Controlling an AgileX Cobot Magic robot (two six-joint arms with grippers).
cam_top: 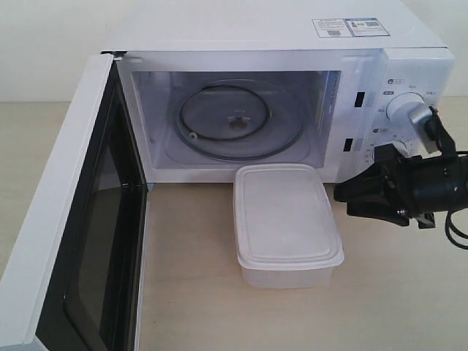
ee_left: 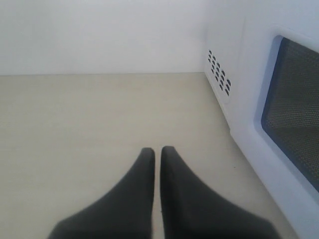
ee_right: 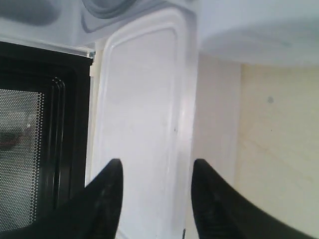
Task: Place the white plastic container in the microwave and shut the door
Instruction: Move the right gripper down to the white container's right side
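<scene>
1. One microwave sits on the desk. Its one door is swung wide open on the left, showing the black inner frame and dark window.
2. Inside the lit cavity lies one glass turntable, with nothing on it.
3. On top of the microwave I count two stickers, side by side near the right front.
4. One round dial shows plainly on the right panel. Below it the arm covers most of the panel, so I cannot count a second with certainty.
5. One white plastic container stands on the desk with its lid on, outside the microwave. It is just in front of the right half of the opening, its far end close against the front sill.
6. Of two arms, only the right one shows from across the room. The right gripper is level with the container's right side, near it but not touching as far as I can see.
7. From its own wrist, the right gripper has its two fingers partly open with nothing between them. The container's lid lies beyond the gap.
8. The left gripper has its two fingers drawn together with only a thin slit between them, gripping nothing. It is over bare desk beside the door's outer face.
9. Past it, the microwave's side wall carries one patch of vent slots.
</scene>
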